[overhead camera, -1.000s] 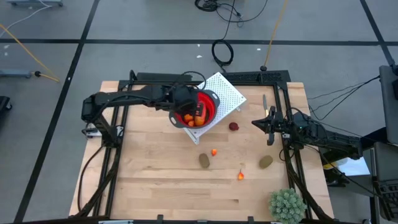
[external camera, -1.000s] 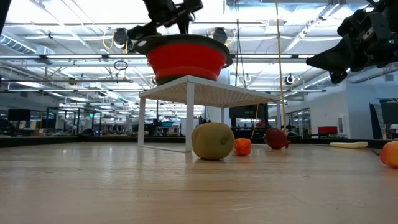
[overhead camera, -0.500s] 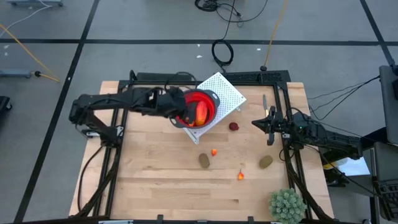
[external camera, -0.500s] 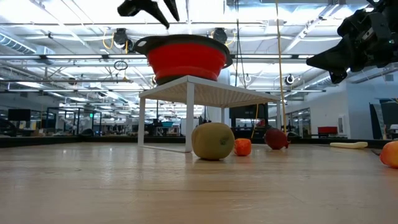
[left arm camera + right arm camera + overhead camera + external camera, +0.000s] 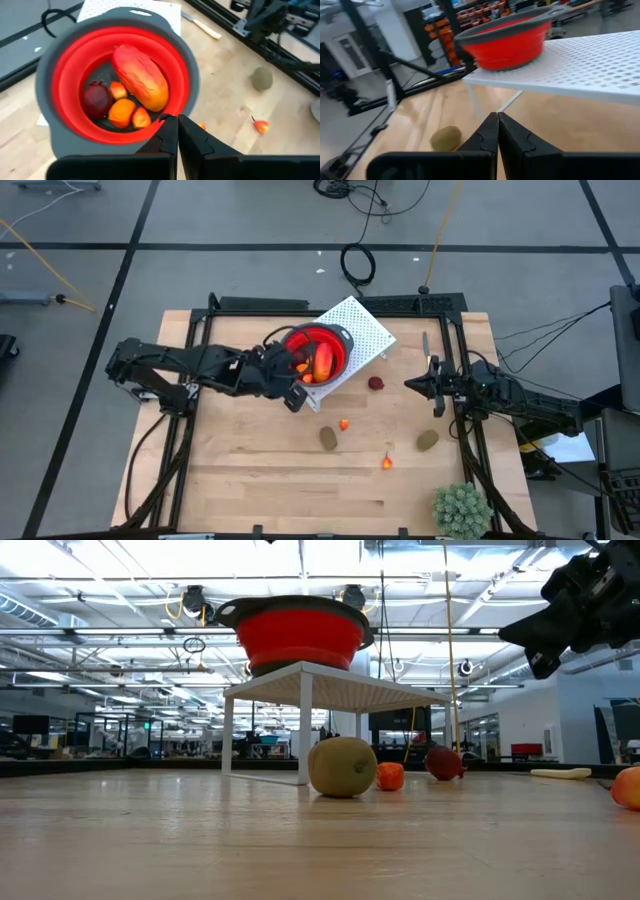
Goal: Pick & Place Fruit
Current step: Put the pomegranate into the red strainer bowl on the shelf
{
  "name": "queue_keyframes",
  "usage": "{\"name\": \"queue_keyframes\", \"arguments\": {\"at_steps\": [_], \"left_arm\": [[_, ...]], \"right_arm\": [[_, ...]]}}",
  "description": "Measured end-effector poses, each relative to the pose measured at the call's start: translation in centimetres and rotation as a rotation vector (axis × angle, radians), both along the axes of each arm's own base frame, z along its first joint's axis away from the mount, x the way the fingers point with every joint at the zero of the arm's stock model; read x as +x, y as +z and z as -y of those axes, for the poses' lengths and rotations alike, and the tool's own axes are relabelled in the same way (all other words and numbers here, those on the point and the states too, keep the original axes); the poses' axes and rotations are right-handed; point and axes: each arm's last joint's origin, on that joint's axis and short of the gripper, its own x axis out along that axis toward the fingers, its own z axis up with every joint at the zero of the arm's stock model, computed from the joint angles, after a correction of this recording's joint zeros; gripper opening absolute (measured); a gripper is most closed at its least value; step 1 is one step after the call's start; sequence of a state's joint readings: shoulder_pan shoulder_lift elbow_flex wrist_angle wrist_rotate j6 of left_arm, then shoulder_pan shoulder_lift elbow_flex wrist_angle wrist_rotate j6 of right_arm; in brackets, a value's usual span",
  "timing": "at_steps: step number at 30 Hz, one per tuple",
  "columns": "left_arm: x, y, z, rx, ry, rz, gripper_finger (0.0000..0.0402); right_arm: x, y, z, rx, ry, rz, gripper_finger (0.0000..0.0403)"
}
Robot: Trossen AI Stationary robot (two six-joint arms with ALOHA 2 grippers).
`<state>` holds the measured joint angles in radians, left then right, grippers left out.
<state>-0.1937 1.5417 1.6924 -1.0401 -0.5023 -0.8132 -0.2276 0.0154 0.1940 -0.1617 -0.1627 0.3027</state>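
Five fruit [image 5: 328, 437] pieces left on the table [image 5: 250, 480], rest in the bowl [image 5: 60, 131]. Left gripper [image 5: 177, 131] and right gripper [image 5: 497, 126] both closed, empty. I'd pinch each across its middle (light, hard, rolls easily).

Red bowl [image 5: 322, 352] on white perforated stand [image 5: 365, 330]; spiky plant [image 5: 462, 510].
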Motion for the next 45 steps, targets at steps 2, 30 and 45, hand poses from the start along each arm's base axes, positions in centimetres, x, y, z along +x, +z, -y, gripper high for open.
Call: {"name": "queue_keyframes", "arguments": {"at_steps": [2,30,45], "left_arm": [[-0.1,0.0,0.4,0.002,-0.016,0.000,0.0008],[0.7,-4.7,2.2,0.090,-0.291,0.235,0.0002],[-5.8,-7.0,0.6,0.128,-0.362,0.404,0.0011]], "right_arm": [[0.0,0.0,-0.1,0.002,0.031,0.000,0.0000],[1.5,-0.7,0.0,0.033,0.132,-0.107,0.0000],[3.8,0.9,0.8,-0.028,0.060,-0.235,0.0000]]}}
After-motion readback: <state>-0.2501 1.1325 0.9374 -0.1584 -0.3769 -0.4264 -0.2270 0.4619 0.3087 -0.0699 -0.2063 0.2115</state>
